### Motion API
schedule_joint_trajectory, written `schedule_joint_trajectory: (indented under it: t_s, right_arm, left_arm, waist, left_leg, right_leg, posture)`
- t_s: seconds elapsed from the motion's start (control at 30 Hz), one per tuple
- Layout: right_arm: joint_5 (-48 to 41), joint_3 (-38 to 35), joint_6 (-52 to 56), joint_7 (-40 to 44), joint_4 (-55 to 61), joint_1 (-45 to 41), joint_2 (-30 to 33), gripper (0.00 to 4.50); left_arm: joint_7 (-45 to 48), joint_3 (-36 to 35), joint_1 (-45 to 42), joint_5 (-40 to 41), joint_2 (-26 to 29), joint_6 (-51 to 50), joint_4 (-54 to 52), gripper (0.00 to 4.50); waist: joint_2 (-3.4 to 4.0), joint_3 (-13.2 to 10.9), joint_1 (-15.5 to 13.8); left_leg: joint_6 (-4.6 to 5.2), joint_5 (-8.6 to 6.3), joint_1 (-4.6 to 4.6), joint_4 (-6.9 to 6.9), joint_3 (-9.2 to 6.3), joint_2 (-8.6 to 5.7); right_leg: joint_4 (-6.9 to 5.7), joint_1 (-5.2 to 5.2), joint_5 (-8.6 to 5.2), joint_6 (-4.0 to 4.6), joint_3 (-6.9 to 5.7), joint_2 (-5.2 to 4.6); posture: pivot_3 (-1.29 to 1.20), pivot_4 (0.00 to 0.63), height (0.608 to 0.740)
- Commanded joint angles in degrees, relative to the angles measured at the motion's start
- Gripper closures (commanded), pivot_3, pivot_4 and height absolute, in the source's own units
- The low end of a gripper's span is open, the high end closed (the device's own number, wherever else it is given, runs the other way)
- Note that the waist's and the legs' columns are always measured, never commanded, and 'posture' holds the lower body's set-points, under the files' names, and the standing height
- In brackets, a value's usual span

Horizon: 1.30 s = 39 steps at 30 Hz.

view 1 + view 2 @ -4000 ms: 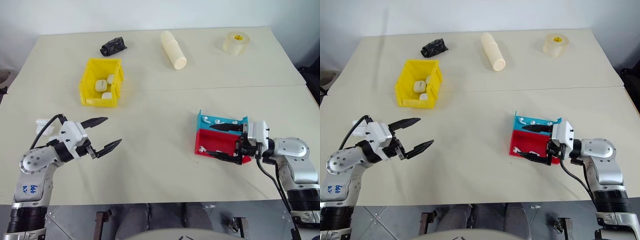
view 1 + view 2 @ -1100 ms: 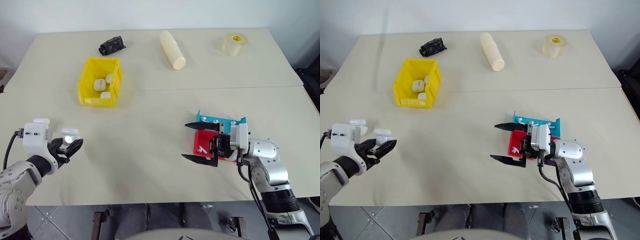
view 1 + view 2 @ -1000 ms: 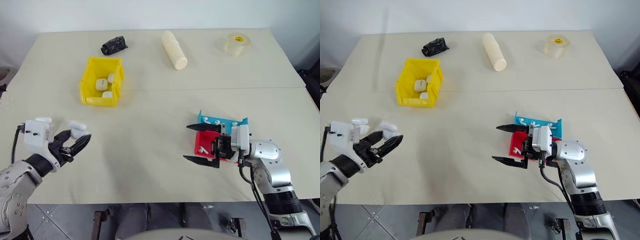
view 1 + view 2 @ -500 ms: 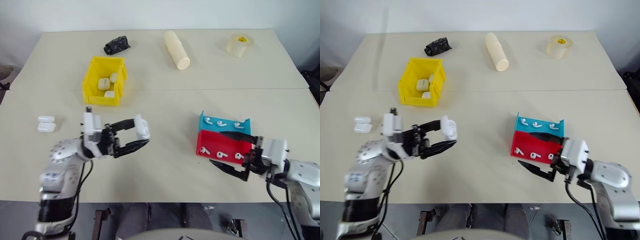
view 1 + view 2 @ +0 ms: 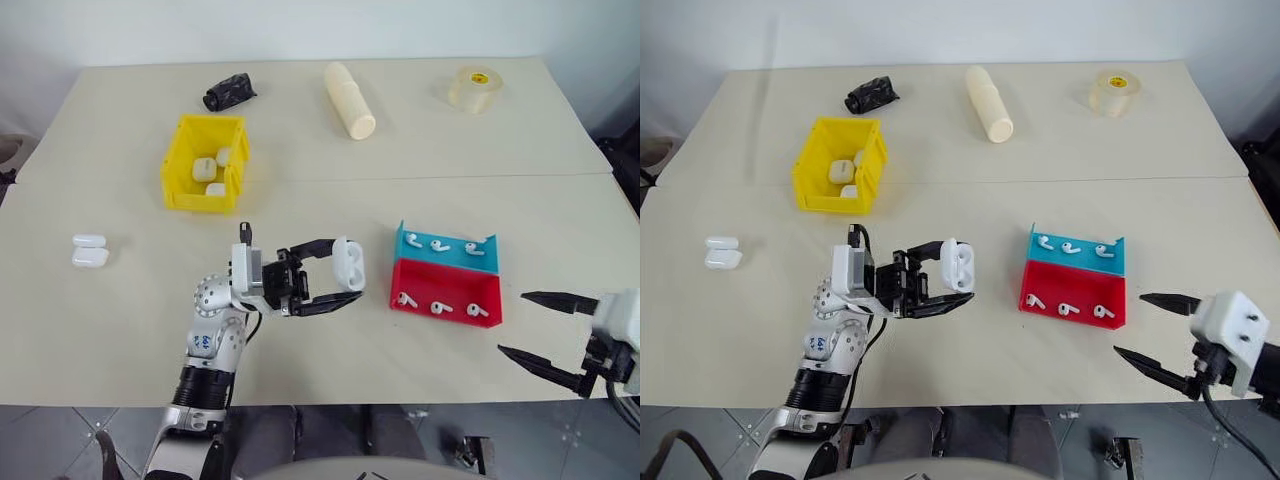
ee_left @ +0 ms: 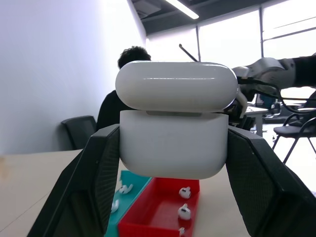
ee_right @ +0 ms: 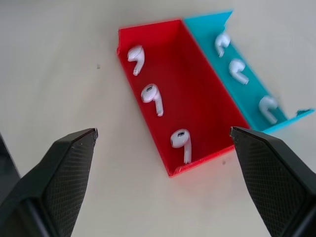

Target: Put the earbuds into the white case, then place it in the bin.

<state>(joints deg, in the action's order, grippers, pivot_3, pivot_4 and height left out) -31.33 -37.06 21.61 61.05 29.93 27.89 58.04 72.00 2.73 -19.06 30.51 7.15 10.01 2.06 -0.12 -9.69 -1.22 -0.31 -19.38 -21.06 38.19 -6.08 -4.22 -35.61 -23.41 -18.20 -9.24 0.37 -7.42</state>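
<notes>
Six earbuds [image 5: 436, 308] lie in two trays, three in the red tray [image 5: 455, 288], three in the blue tray [image 5: 425, 255]. Three cases sit in the bin [image 5: 185, 183]. Left gripper [image 5: 345, 277], pointing level toward the trays, clamps a white case [image 5: 349, 264]; right gripper [image 5: 530, 325] spreads wide beside them.

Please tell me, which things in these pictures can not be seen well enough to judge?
- Inside of the white case: in the left wrist view the lid stands open, but it hides whether earbuds are inside.
- Cases in the bin: in the head views too small to tell open from closed; the bin's walls cover their lower parts.
- Open white case near the table's left edge: too small to see inside.
</notes>
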Motion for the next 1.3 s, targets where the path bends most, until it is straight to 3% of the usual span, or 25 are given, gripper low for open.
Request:
schedule_joint_trajectory:
  t_s: [0.03, 0.23, 0.5, 0.83, 0.93, 1.13, 1.3]
  right_arm:
    - [-1.1, 2.2, 13.3, -3.4, 4.9, -3.9, 7.8, 0.00]
    - [-1.7, 17.7, 25.1, -6.4, 6.5, -18.5, 19.1, 0.00]
    - [7.1, 38.1, 27.7, -6.9, 3.8, -35.0, 21.3, 0.00]
    - [16.3, 48.1, 27.7, -4.9, 0.2, -44.0, 20.5, 0.00]
    - [17.7, 49.5, 27.5, -3.9, 0.2, -44.5, 20.3, 0.60]
    - [19.6, 50.7, 27.1, -2.2, 0.1, -44.8, 19.9, 2.64]
    - [20.8, 51.2, 27.6, -1.4, 0.0, -45.6, 19.0, 2.64]
  left_arm:
    - [-0.1, 0.8, 1.3, 1.9, 0.1, 0.4, -4.0, 1.71]
    - [-0.1, 2.4, 2.1, 1.9, -0.4, 0.8, -5.0, 1.71]
    - [2.0, 5.1, 3.7, 1.2, -0.8, 2.9, -4.8, 1.71]
    - [1.0, 7.5, 5.3, 1.1, -1.3, 4.0, -5.8, 1.71]
    - [0.5, 7.7, 5.2, 0.7, -1.6, 4.7, -5.5, 1.71]
    - [-0.1, 8.0, 5.0, 0.9, -1.5, 4.5, -5.9, 1.71]
    - [-0.4, 8.1, 4.9, 1.2, -1.2, 3.9, -6.3, 1.71]
  waist:
    - [0.00, 0.0, -0.1]
    - [-0.04, 0.0, -0.6]
    - [-0.07, 0.0, -0.5]
    - [-0.06, 0.0, -0.3]
    - [-0.06, 0.0, -0.3]
    - [-0.06, 0.0, -0.3]
    - [-0.05, 0.0, -0.3]
  left_leg:
    - [0.00, 0.00, -0.01, 0.01, -0.01, 0.01]
    - [0.06, -0.01, -0.15, 0.14, -0.15, -0.06]
    - [0.05, -0.02, -0.22, 0.10, -0.19, -0.06]
    - [0.05, -0.02, -0.21, 0.08, -0.14, -0.05]
    - [0.05, -0.02, -0.22, 0.09, -0.14, -0.05]
    - [0.05, -0.02, -0.21, 0.09, -0.12, -0.05]
    - [0.05, -0.02, -0.22, 0.08, -0.12, -0.05]
  right_leg:
    - [0.00, 0.00, 0.00, 0.00, -0.01, -0.01]
    - [0.08, 0.02, 0.02, -0.04, -0.08, -0.15]
    - [0.15, -0.03, 0.02, -0.04, -0.14, -0.16]
    - [0.11, -0.10, 0.02, -0.04, -0.09, -0.15]
    - [0.10, -0.11, 0.02, -0.03, -0.09, -0.15]
    - [0.10, -0.11, 0.02, -0.04, -0.08, -0.15]
    - [0.10, -0.11, 0.02, -0.03, -0.08, -0.15]
  posture:
    - [0.00, 0.150, 0.740]
    - [0.00, 0.150, 0.740]
    - [0.00, 0.150, 0.740]
    - [0.00, 0.150, 0.740]
    - [0.00, 0.150, 0.740]
    - [0.00, 0.150, 0.740]
    - [0.00, 0.150, 0.740]
